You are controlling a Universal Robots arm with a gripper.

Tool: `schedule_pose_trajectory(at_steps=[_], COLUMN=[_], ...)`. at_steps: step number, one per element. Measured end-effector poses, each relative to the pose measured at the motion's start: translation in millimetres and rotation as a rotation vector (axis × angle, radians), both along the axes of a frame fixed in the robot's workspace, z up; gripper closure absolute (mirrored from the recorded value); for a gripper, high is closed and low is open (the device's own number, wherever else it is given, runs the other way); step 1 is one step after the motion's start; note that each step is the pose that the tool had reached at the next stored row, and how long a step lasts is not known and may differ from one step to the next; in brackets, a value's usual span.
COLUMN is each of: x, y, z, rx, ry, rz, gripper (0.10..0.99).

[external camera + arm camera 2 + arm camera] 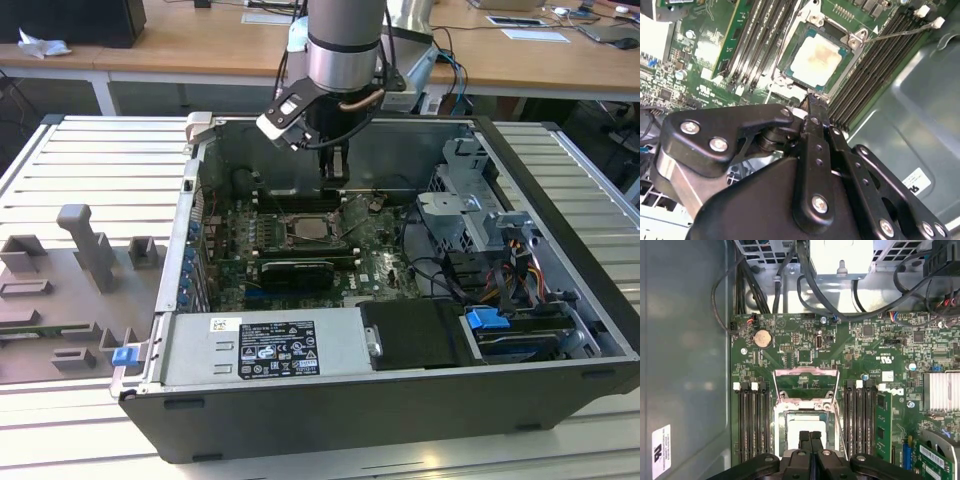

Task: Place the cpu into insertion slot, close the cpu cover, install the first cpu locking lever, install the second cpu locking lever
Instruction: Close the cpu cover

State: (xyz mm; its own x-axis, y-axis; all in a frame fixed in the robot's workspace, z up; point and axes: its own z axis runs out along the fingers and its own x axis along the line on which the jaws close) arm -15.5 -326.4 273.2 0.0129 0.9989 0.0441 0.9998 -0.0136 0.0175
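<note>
The cpu (816,61) lies flat in the insertion slot (312,230), its pale beige face up. The cpu cover (805,384), a silvery frame with a large window, is swung open off the slot on the side away from the fingers. A thin wire locking lever (900,32) sticks out unlatched beside the slot. My gripper (335,178) hangs inside the computer case just above the slot's edge. Its black fingers (805,437) are pressed together with nothing between them, and the gripper (812,97) tip sits over the slot's near rim.
Long memory slots (752,420) flank the socket on both sides. A power supply (265,350) fills the case's front, with a drive cage (480,220) and cables on the exterior view's right. A grey fixture plate (70,290) lies outside the case on the exterior view's left.
</note>
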Motion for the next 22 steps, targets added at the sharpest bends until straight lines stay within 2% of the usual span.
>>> schedule_pose_trajectory(at_steps=[3, 4, 9, 20, 22], x=[9.0, 16.2, 28.6, 42.5, 48.2], y=[0.0, 0.0, 0.0, 0.0, 0.0], z=[0.1, 0.1, -0.2, -0.3, -0.6], rx=[0.0, 0.0, -0.001, -0.001, -0.001], ry=[-0.0001, 0.0, 0.0, 0.0001, 0.0001], rz=[0.0, 0.0, 0.0, 0.006, 0.008], gripper=[0.98, 0.98, 0.98, 0.98, 0.98])
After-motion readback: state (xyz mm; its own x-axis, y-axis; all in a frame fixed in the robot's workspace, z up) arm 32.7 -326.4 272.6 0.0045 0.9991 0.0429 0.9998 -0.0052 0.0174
